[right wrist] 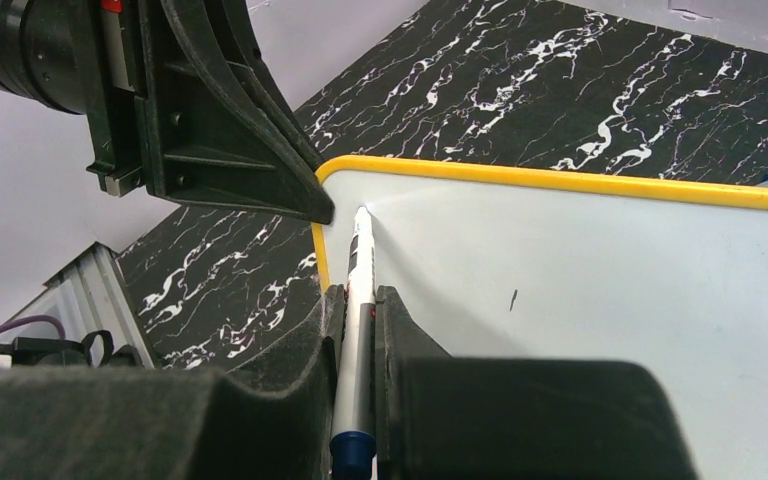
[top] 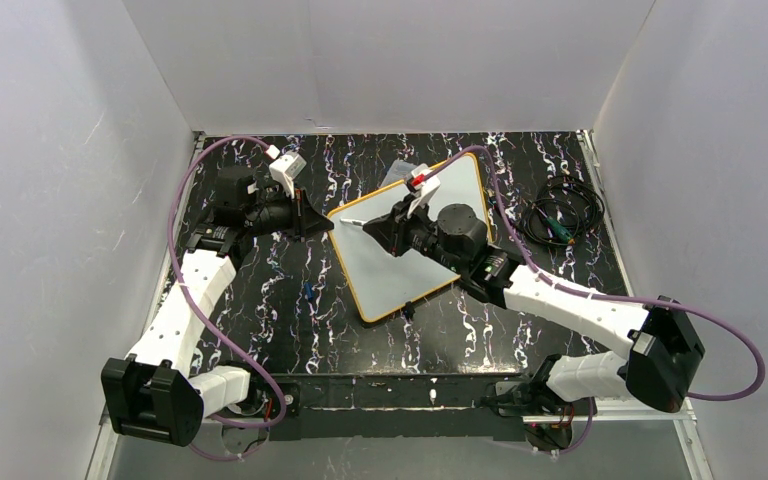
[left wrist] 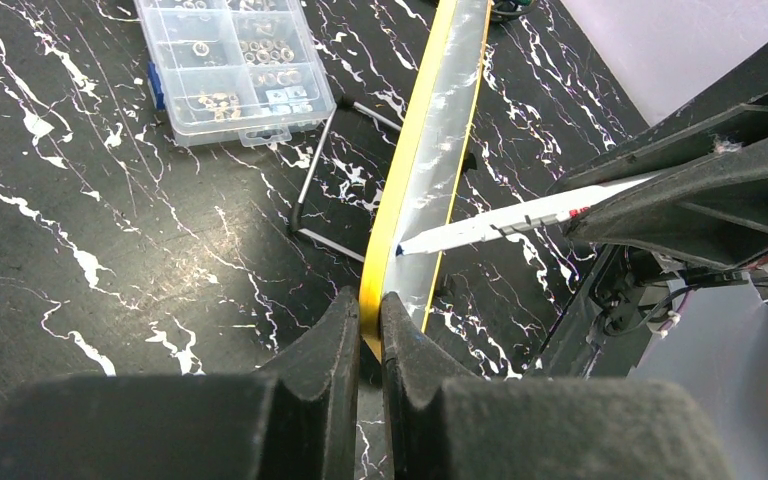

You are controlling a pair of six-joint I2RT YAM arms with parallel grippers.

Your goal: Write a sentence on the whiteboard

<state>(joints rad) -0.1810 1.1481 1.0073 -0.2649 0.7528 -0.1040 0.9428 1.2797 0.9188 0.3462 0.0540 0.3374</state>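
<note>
The whiteboard (top: 400, 275), white with an orange-yellow frame, stands tilted on a wire stand mid-table. My left gripper (top: 322, 228) is shut on the board's left corner; the left wrist view shows the yellow frame (left wrist: 405, 180) pinched between its fingers (left wrist: 335, 335). My right gripper (top: 388, 228) is shut on a white marker (right wrist: 359, 265) with a blue end. The marker's tip touches the board near that corner (left wrist: 400, 250). The board's face (right wrist: 600, 290) shows only one small dark mark (right wrist: 512, 298). No sentence lettering is visible.
A clear plastic compartment box (left wrist: 230, 65) with small metal parts lies behind the board. The wire stand legs (left wrist: 310, 190) rest on the black marble table. A coil of black cable (top: 560, 218) lies at the right. A small black object (top: 409, 311) sits by the board's near edge.
</note>
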